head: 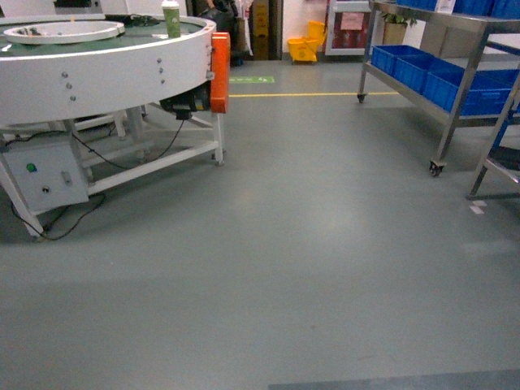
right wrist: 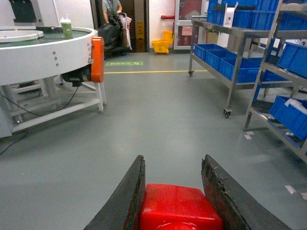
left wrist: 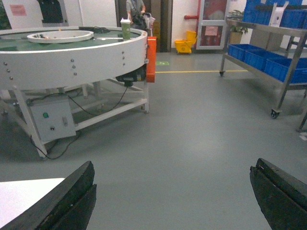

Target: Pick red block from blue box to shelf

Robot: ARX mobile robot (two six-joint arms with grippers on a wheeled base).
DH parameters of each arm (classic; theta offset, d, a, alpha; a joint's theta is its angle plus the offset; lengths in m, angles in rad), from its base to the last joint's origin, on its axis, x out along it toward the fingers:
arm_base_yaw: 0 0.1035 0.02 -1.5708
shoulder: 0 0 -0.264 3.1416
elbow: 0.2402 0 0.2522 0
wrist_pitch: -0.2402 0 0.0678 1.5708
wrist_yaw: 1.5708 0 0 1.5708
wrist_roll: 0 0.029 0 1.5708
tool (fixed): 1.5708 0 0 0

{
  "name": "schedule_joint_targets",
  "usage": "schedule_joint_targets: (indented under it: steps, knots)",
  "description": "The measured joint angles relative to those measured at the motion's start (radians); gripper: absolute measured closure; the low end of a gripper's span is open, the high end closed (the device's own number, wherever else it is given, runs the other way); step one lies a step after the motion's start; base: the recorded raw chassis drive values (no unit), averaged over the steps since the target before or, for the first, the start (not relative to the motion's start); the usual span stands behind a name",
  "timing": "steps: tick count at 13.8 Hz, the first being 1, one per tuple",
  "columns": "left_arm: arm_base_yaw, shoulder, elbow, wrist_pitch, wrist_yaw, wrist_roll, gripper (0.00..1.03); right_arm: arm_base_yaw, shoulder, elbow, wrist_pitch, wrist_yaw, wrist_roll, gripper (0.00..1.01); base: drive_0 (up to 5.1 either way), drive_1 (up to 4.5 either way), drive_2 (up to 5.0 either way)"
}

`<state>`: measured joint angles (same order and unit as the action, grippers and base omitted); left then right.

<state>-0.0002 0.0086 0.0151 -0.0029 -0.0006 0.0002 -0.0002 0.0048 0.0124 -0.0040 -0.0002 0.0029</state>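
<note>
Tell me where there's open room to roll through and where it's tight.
Open grey floor runs between the round white table on the left and the steel shelf on the right, up to the yellow line. It is crowded under the table, with cables, and on the shelf, packed with blue crates.

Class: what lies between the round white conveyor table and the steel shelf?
Bare grey floor separates table and shelf, clearest in the head view.

light: even, dim indoor | floor [head: 325,244]: soft sheen | edges: slightly soft
</note>
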Motion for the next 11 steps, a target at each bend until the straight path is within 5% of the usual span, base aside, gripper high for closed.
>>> schedule_joint_targets:
  steps: [11]
  knots:
    - [0.0,0.0,0.0,-0.001,0.002,0.0,0.05,0.0,0.0,0.0,0.001,0.0,0.0,0.73,0.3,4.44,-3.9]
